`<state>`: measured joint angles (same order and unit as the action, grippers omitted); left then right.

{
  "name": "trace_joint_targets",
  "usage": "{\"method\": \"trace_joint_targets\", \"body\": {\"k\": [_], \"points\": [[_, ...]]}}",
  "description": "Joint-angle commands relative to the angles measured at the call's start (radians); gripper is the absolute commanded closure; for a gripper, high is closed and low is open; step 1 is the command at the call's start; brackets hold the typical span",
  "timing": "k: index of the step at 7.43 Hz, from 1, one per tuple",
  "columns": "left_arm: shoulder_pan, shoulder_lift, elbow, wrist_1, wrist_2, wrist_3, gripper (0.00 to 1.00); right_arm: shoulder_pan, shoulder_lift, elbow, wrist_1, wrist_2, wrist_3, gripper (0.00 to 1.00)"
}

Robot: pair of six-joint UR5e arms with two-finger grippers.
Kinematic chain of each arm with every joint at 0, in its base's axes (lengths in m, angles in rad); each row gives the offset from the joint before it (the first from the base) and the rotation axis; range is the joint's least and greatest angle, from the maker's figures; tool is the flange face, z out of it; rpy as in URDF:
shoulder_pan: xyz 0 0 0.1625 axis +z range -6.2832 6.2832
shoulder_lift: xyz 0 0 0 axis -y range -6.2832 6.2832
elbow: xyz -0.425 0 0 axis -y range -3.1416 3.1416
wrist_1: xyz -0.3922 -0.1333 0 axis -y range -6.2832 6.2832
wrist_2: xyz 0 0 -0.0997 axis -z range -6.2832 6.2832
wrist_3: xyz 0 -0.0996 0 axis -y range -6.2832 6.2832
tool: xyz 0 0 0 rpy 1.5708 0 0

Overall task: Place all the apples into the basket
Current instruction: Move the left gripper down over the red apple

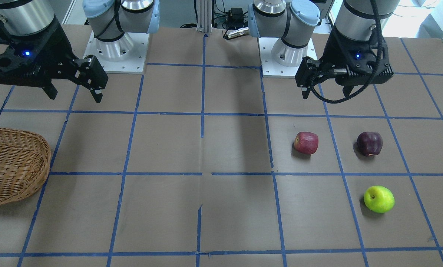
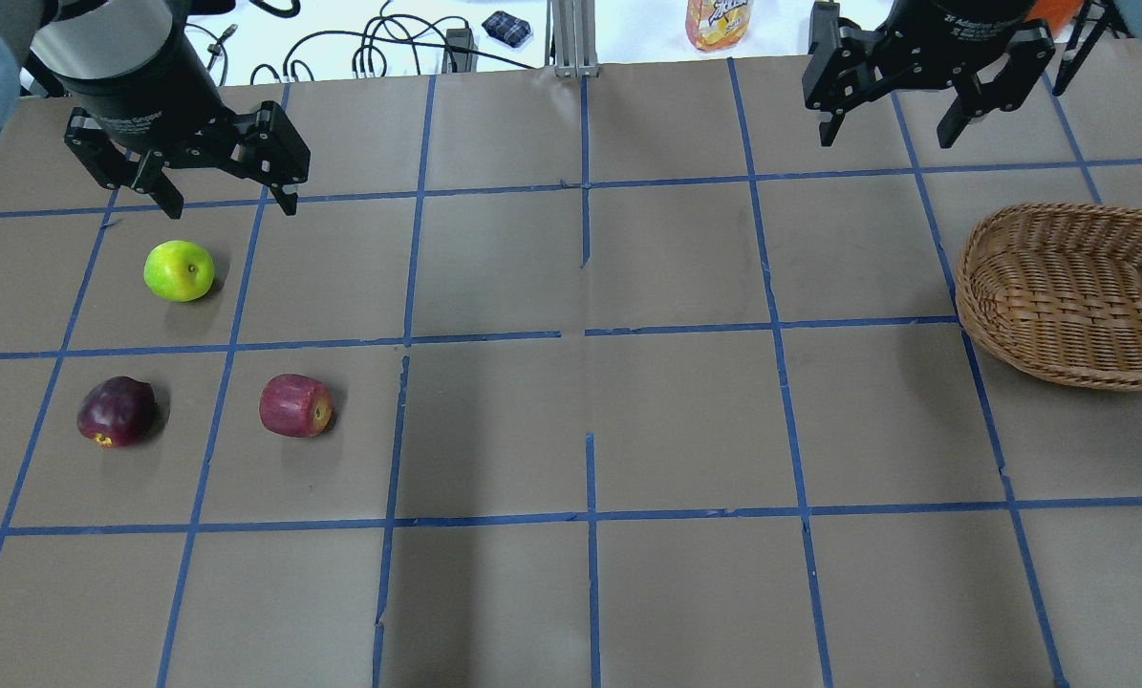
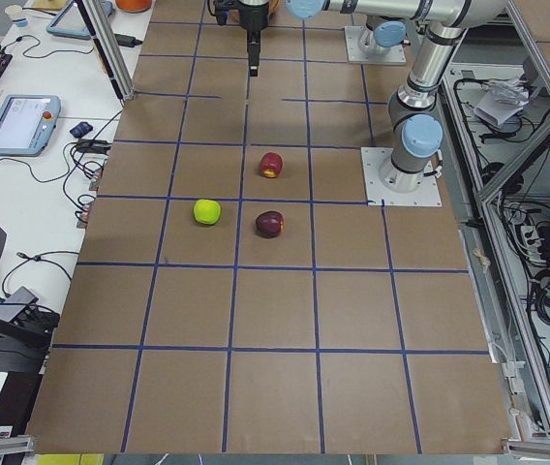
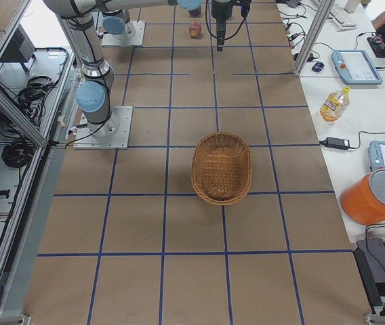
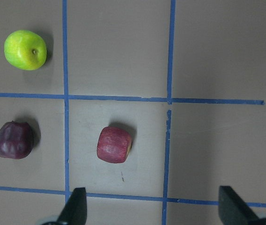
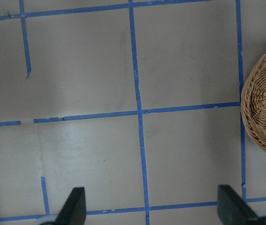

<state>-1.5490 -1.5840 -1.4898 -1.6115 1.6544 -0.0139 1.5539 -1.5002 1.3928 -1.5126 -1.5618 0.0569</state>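
Brown paper crossed by blue tape covered the table (image 2: 685, 420), and all three apples lay on it on the robot's left side, none of them in the basket. The left gripper (image 2: 232, 210) hung in the air over that side with its fingers spread wide and nothing between them, touching no fruit. Its wrist camera showed the red apple (image 2: 295, 405) closest to the two fingertips (image 5: 76, 206), ahead of the gap between them and nearer this left one. The dark maroon apple (image 2: 117, 411) sat off to one side of the red one, and the yellow-green apple (image 2: 180, 270) lay farthest from the tips. The three apples were apart from one another, each in its own taped square.

The woven wicker basket (image 2: 1058, 363) rested on the robot's right side, well apart from the apples, and held nothing. The right gripper (image 2: 884, 140) hovered above the table near it, off to one side rather than over it, its fingers likewise released and empty.

The picture edge cut off the basket in the overhead, front-facing and right wrist views; only the right-end camera showed its whole oval. Both wrist cameras caught just the fingertips. From the left-end camera the right gripper's fingers were out of view.
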Motion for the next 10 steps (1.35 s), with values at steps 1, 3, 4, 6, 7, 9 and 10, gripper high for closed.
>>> {"method": "trace_joint_targets", "body": {"k": [1,3,4,6,7,9,10], "points": [[0.0,-0.002,-0.001,0.001,-0.001,0.0,0.0,0.0,0.0,0.0,0.0,0.002,0.001,0.0],[0.0,0.001,-0.012,0.001,-0.001,-0.001,0.0,0.0,0.0,0.0,0.0,0.006,0.001,0.0],[0.0,0.002,-0.015,0.001,-0.001,-0.001,0.0,0.0,0.0,0.0,0.0,0.005,0.001,0.0],[0.006,-0.005,-0.065,-0.101,0.013,0.024,0.0,0.0,0.0,0.0,0.0,0.006,0.001,0.0],[0.044,-0.037,-0.105,-0.09,0.012,0.113,0.0,0.0,0.0,0.0,0.0,0.008,0.003,0.0],[0.118,-0.03,-0.22,0.034,0.002,0.318,0.0,0.0,0.0,0.0,0.0,0.006,0.003,0.0],[0.148,-0.053,-0.28,0.109,-0.001,0.319,0.0,0.0,-0.002,0.002,0.0,0.009,0.003,0.0]]}}
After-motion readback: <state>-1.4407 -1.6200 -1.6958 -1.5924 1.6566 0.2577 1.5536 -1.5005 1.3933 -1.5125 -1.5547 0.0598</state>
